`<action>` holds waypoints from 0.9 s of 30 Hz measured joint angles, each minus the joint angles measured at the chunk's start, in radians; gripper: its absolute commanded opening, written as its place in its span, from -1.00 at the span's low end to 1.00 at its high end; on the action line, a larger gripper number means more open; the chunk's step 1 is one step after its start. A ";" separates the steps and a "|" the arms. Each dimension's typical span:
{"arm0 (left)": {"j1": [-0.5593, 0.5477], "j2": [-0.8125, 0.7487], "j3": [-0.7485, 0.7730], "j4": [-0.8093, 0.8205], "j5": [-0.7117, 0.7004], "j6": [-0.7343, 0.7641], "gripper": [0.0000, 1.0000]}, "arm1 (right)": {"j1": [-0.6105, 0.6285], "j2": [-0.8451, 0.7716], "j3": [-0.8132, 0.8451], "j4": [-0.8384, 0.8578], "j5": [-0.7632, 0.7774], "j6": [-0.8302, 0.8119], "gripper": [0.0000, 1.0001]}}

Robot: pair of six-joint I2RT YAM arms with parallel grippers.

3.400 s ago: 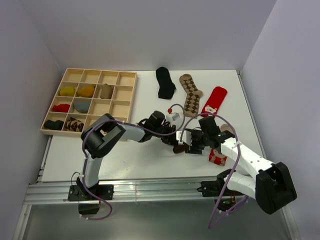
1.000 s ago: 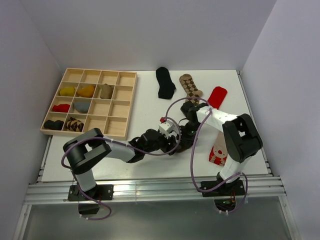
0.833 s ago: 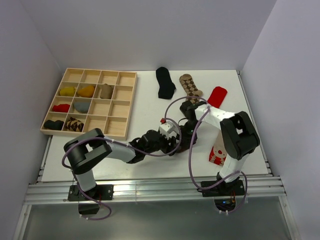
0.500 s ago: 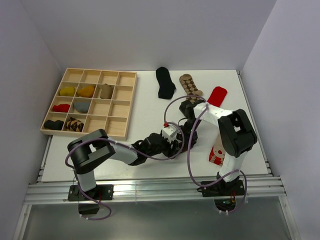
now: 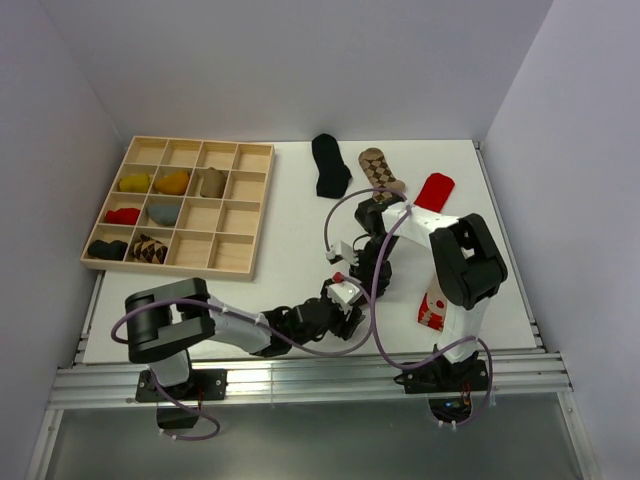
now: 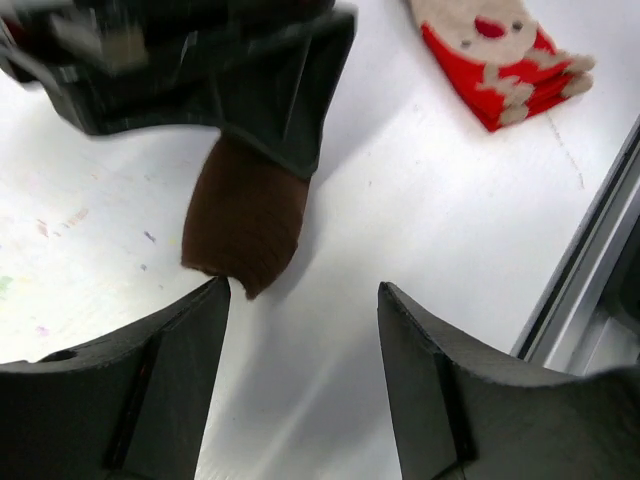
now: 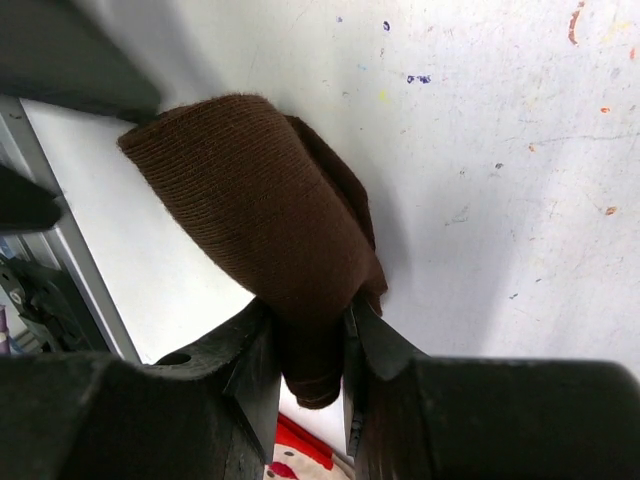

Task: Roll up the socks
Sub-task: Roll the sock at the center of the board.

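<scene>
The socks are at different stages. The dark brown sock (image 7: 260, 200) is the one in hand, well to the right of the wooden tray (image 5: 165, 267) and nearer the arm bases than the tray's near rim. The right gripper (image 7: 310, 350) is clamped on one end of it. The fabric is doubled into a thick bundle that hangs from the fingers down to the table (image 5: 290, 210); whether its lower end rests there I cannot tell. The pinch probably sits on the gathered end so that the fold cannot spring open.

The left gripper (image 6: 302, 300) holds nothing. Its jaws stand apart, low over the table and facing the bundle from the side away from the tray's far rim, near it but not touching. It looks posed to take the free end or tuck the cuff over.

Several tray compartments hold bundled socks, which suggests where the finished roll belongs. The black sock (image 5: 330, 165) lies flat just right of the tray's far corner, with the argyle sock (image 5: 380, 170) and a red sock (image 5: 432, 190) farther right. Another red sock with a white figure (image 6: 500, 60) lies folded farthest from the tray. These appear to be waiting their turn.
</scene>
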 measured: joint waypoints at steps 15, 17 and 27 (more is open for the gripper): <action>-0.135 0.106 0.223 -0.143 -0.254 0.347 0.33 | 0.000 0.047 0.047 -0.038 0.000 0.026 -0.85; -0.135 0.149 0.242 -0.166 -0.266 0.383 0.33 | 0.000 0.054 0.053 -0.045 -0.001 0.027 -0.85; -0.126 0.213 0.277 -0.175 -0.299 0.518 0.32 | 0.000 0.067 0.066 -0.057 -0.001 0.027 -0.86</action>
